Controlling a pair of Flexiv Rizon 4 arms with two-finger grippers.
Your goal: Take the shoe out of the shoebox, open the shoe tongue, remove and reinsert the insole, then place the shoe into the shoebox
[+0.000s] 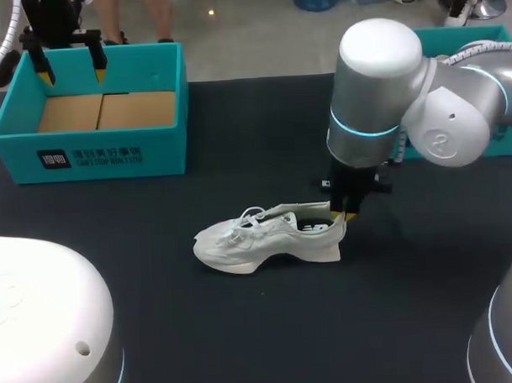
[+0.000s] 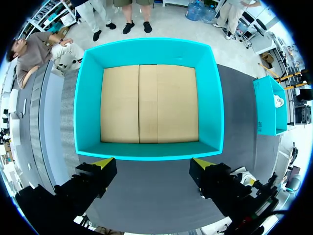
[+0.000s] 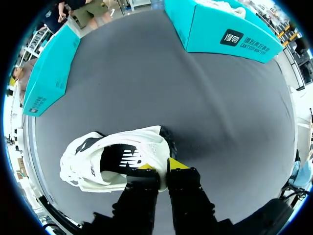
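On the black table point(image 1: 244, 326), near its middle, the white shoe point(image 1: 266, 237) stands on its sole, well apart from the shoebox point(image 1: 95, 155), which is empty. We therefore judge the first step done. The dark insole point(image 3: 120, 159) lies inside the shoe, and we cannot tell whether the insole step is finished. Putting the shoe into the box is left. Our right gripper point(image 1: 348, 213) points down at the heel and pinches the heel wall, one finger inside, one outside. Our left gripper point(image 1: 72, 76) hangs over the shoebox, fingers spread, holding nothing.
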